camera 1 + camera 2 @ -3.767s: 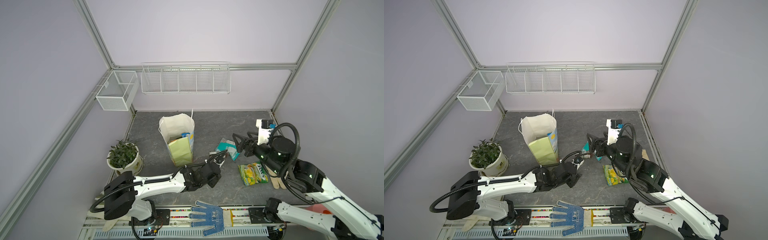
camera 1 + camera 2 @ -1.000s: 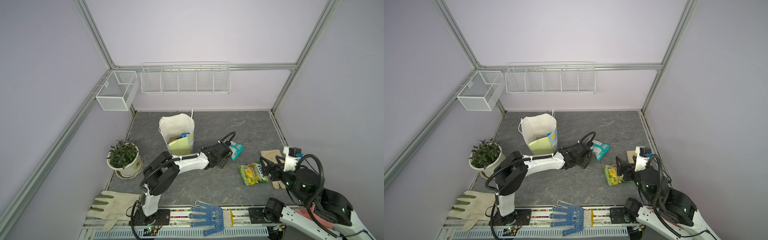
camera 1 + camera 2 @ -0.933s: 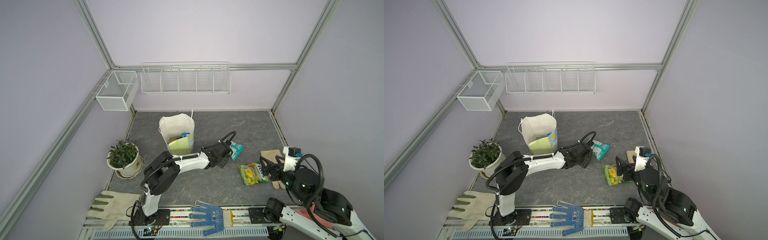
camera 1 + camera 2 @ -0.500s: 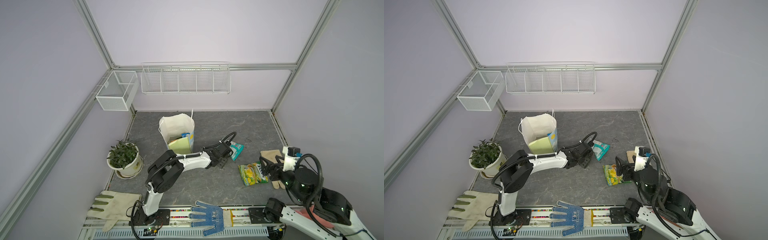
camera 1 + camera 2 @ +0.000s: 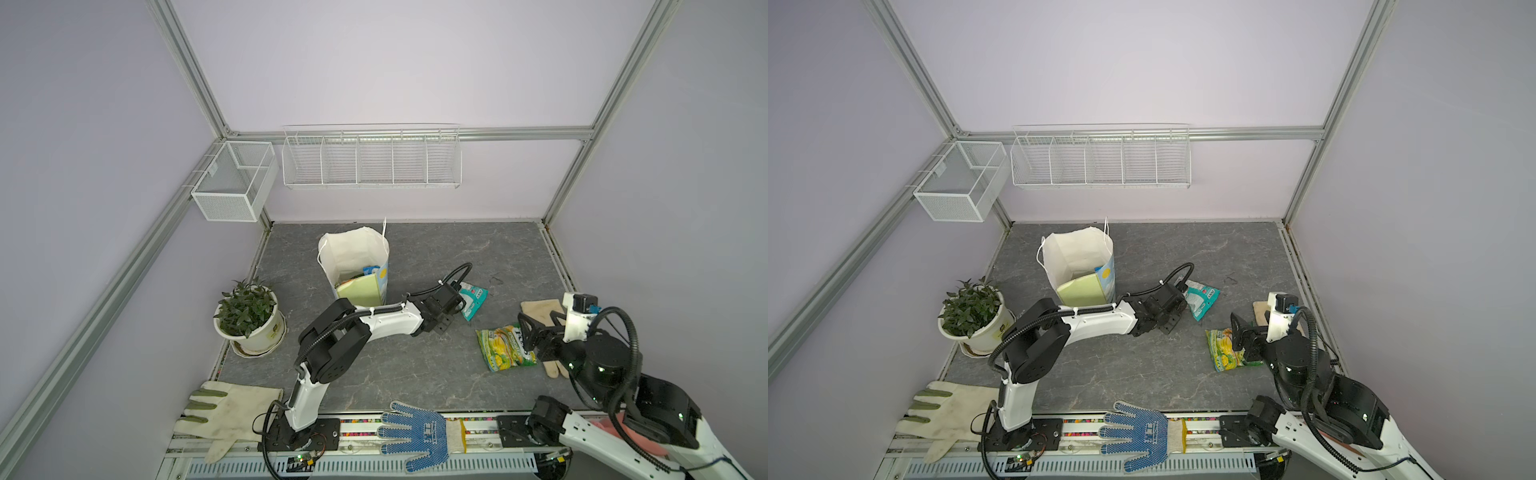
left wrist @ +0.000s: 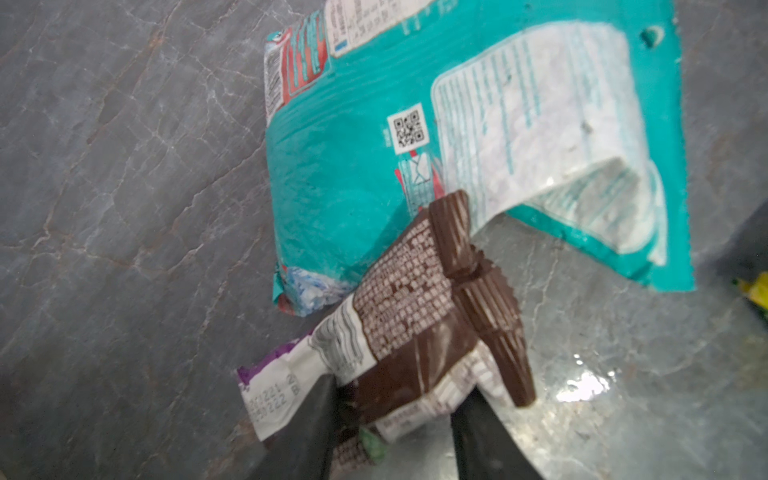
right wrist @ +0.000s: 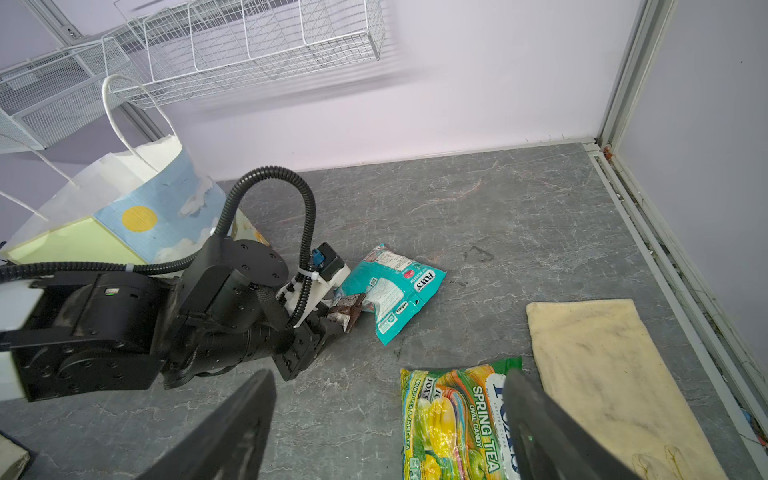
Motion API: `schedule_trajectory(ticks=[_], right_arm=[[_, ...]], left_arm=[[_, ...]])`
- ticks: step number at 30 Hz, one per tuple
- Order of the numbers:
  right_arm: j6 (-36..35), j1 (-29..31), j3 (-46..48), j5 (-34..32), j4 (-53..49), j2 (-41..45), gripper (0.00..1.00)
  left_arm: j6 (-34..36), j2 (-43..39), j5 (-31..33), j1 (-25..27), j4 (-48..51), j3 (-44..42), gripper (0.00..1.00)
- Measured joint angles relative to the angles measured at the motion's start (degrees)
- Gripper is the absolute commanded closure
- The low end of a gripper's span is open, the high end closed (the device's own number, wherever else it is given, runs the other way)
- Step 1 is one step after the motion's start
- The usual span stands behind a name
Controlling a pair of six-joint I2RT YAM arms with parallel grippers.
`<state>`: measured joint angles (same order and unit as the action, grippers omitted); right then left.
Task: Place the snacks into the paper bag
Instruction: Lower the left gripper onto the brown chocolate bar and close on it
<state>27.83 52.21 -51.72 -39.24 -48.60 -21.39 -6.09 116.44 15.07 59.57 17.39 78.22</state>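
Observation:
My left gripper (image 6: 399, 399) lies low over the floor, closing on a dark brown bar (image 6: 415, 332) that crumples between its fingers. The bar's far end rests against a teal packet (image 6: 457, 124), flat on the floor just beyond; both top views show this packet (image 5: 471, 300) (image 5: 1201, 303). The paper bag (image 5: 353, 257) stands upright to the left, with packets (image 5: 370, 272) inside. My right gripper (image 7: 390, 432) hangs open above a yellow-green packet (image 7: 461, 424), also visible from above (image 5: 505, 347).
A cream glove (image 5: 540, 309) lies beside the yellow-green packet. A potted plant (image 5: 248, 318) stands left of the bag. A blue dotted glove (image 5: 415, 432) and another cream glove (image 5: 224, 411) lie at the front rail. Wire baskets (image 5: 372, 160) hang on the back wall.
The left gripper's jaws have closed in on the dark brown bar beside the teal packet. The right arm has moved down and across.

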Motion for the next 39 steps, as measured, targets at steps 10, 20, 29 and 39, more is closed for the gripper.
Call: schedule_trajectory(ticks=[10,20,29,39], right_arm=[[0.0,0.0,0.0,-0.2,0.0,0.0,0.12],[0.0,0.0,2.2,-0.4,0.3,0.0,0.12],[0.4,0.0,2.2,-0.6,0.2,0.6,0.12],[0.9,0.0,2.3,-0.9,0.0,0.8,0.12]], left_arm=[[0.1,0.0,0.0,0.0,-0.4,0.0,0.76],[0.2,-0.3,-0.1,0.0,-0.9,-0.6,0.83],[0.1,-1.6,-0.2,0.0,-0.9,-0.8,0.91],[0.1,-3.3,-0.6,0.0,-0.8,-1.7,0.95]])
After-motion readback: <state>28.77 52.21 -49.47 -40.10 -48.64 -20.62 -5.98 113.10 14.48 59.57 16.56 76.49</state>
